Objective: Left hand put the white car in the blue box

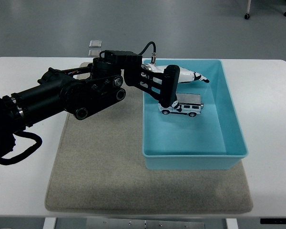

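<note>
We see the left robot hand [178, 85] reaching over the blue box's [231, 112] left wall, fingers [195, 76] stretched out and apart, gripping nothing. Just beneath it, the white car [182, 108] sits upright on the box floor.

A lab or test room: a plain white table [267, 95] with a beige mat [100, 162], bare grey floor [181, 24] behind, and caster wheels [248, 16] of rolling furniture at the top
</note>
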`<action>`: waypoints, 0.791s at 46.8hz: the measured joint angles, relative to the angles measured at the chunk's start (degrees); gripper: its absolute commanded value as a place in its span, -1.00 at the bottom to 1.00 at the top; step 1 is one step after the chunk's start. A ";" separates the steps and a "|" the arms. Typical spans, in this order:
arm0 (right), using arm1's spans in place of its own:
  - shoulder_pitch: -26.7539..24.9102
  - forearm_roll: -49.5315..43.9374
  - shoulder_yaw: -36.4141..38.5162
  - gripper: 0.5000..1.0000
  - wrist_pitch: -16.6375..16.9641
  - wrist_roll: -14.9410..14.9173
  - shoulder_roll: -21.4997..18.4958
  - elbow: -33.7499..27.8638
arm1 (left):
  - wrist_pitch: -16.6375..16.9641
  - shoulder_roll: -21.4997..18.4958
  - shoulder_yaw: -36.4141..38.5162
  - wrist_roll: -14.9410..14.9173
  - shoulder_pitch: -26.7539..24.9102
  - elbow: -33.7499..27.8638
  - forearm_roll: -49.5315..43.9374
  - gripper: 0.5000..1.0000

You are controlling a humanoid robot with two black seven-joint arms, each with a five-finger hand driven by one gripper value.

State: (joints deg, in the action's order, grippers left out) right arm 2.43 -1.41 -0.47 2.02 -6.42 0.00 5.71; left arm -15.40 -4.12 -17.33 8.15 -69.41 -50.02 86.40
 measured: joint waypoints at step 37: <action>-0.02 0.00 -0.01 0.74 0.01 0.00 0.00 0.00 | -6.60 -14.15 -9.02 -1.36 2.57 11.36 -67.01 1.00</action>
State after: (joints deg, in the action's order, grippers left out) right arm 2.42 -1.41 -0.48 2.03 -6.42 0.00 5.71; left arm -22.00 -18.27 -26.34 6.79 -66.84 -38.66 19.39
